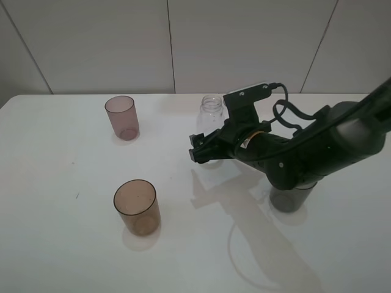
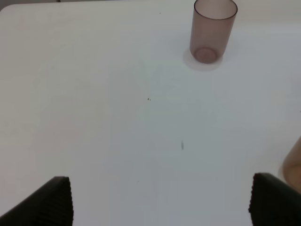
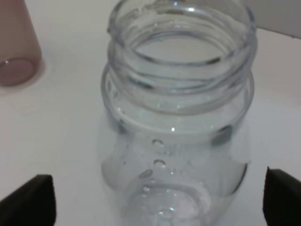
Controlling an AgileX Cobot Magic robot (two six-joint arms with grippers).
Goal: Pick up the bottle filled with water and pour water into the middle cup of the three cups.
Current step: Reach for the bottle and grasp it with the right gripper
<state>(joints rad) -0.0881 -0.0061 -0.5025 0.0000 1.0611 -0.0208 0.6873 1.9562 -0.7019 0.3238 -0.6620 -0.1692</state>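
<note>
The left hand (image 2: 160, 181) is open, its two fingers wide apart over bare table (image 1: 55, 183) and holding nothing; it plays no visible part in the task at this point. The mauve-pink cup (image 1: 121, 116) stands upright toward the far edge, left of the middle. Nearer the front edge stands the middle cup (image 1: 137, 206), the amber-brown tumbler, upright and apparently dry inside, so I judge that no water has been poured.

The bottle (image 1: 211, 119) stands upright on the table by the far edge, about midway along it, capless. It is clear, with droplets showing inside, though its water level is hard to read. The right hand (image 1: 204, 151) is open around the bottle's lower body, one finger on each side. The right wrist view shows gaps on both sides, so the grasp is not yet made.

The smoky dark-grey cup (image 1: 292, 196) stands toward the right edge, partly hidden beneath the right arm.

The approach looks finished. Closing on the bottle, lifting it, carrying it to the amber cup and tilting it all remain.
</note>
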